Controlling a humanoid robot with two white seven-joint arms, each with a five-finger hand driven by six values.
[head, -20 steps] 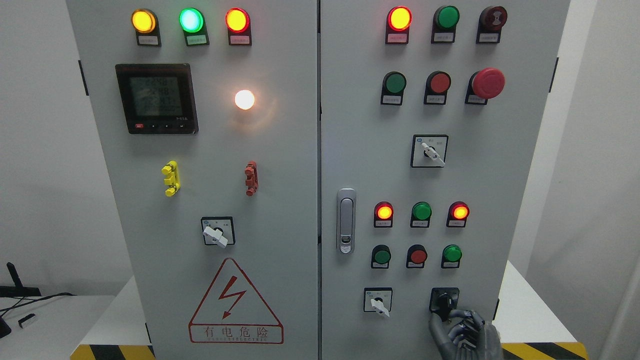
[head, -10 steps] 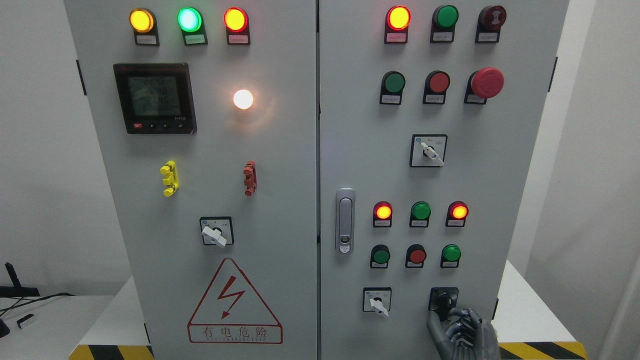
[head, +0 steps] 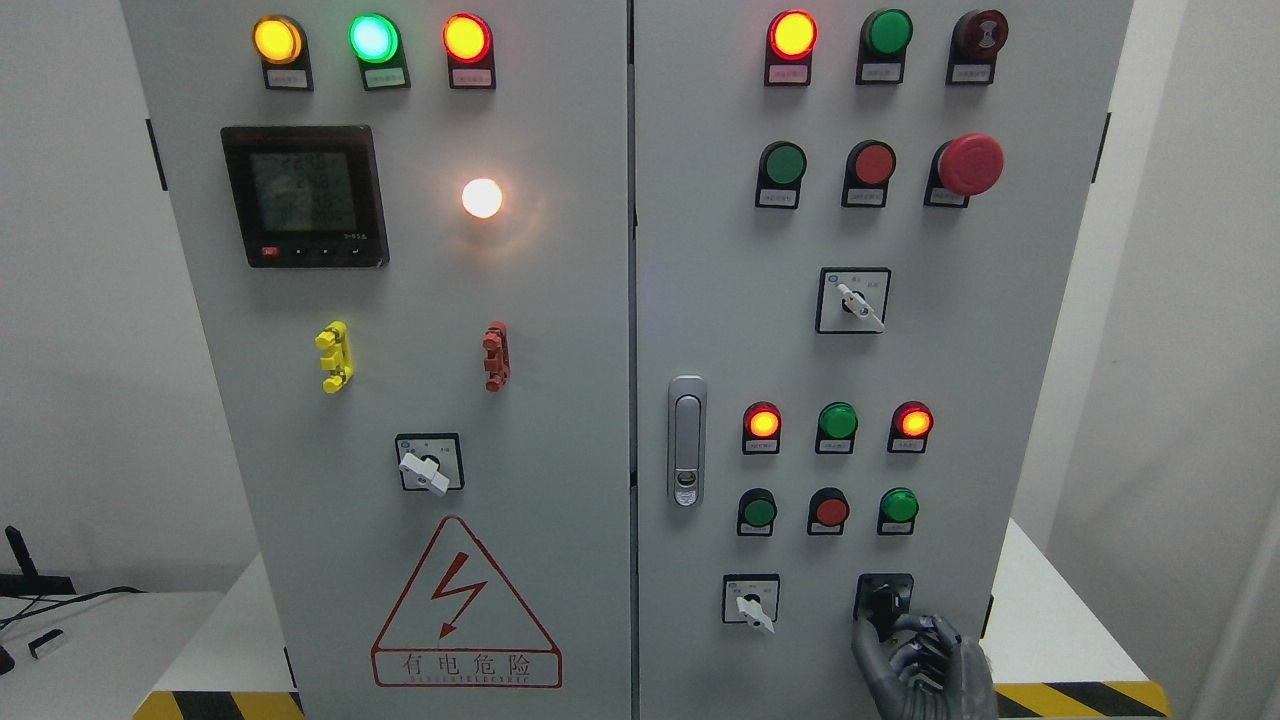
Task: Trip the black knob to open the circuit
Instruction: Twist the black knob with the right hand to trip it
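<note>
The black knob (head: 884,603) sits on a black square plate at the lower right of the grey cabinet's right door (head: 700,250). My right hand (head: 887,632), dark grey, comes up from the bottom edge just below it. Its thumb and curled fingers (head: 915,625) close on the knob's lower end and hide part of it. My left arm does not show.
A white-handled selector (head: 752,605) sits left of the black knob, with a row of green and red buttons (head: 830,510) above. The door latch (head: 686,440) is at the centre seam. The cabinet stands on a white bench with yellow-black tape (head: 1080,697).
The whole view has drifted slightly left. My right hand stays at the black knob, shifted a little left with it; the knob's handle looks slightly more upright.
</note>
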